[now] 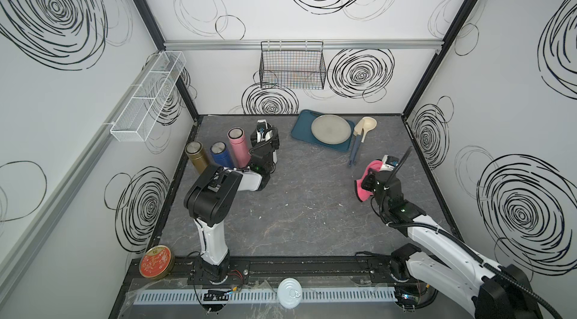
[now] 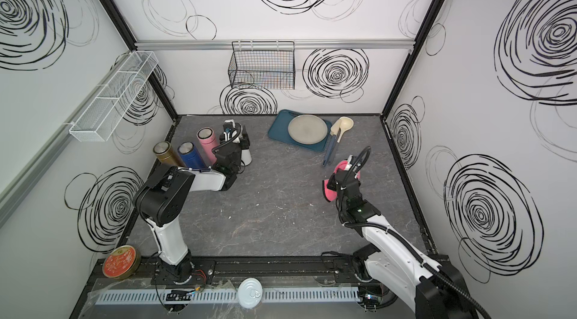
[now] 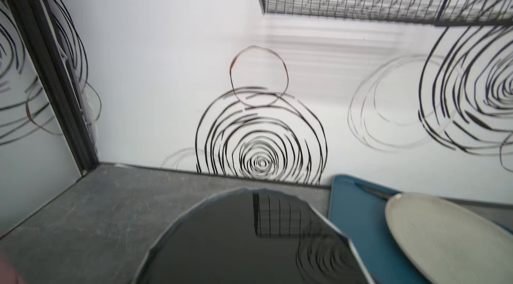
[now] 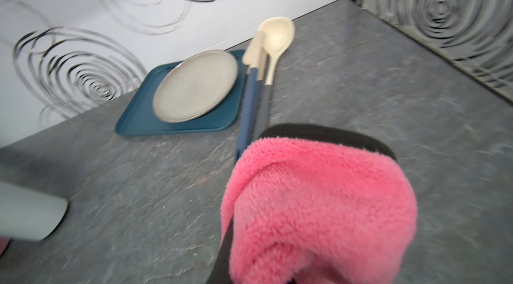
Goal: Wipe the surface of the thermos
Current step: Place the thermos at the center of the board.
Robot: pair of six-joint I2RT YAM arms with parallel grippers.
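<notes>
A white thermos (image 1: 275, 155) with a glossy black lid (image 3: 249, 241) stands at the back left of the table, mostly hidden under my left arm. My left gripper (image 1: 265, 145) is shut around it near the top; its fingers do not show in the left wrist view. My right gripper (image 1: 374, 174) hovers over the right side of the table, shut on a fluffy pink cloth (image 1: 363, 191) with a black edge, which fills the lower middle of the right wrist view (image 4: 319, 207). The cloth is well apart from the thermos, whose pale body (image 4: 27, 213) shows at the edge of that view.
Gold (image 1: 196, 158), blue (image 1: 221, 155) and pink (image 1: 239, 145) thermoses stand left of the held one. A blue tray (image 1: 299, 133) with a grey plate (image 1: 331, 128) lies at the back, a spoon (image 1: 368, 124) and spatula (image 1: 356, 145) beside it. A wire basket (image 1: 292, 66) hangs above.
</notes>
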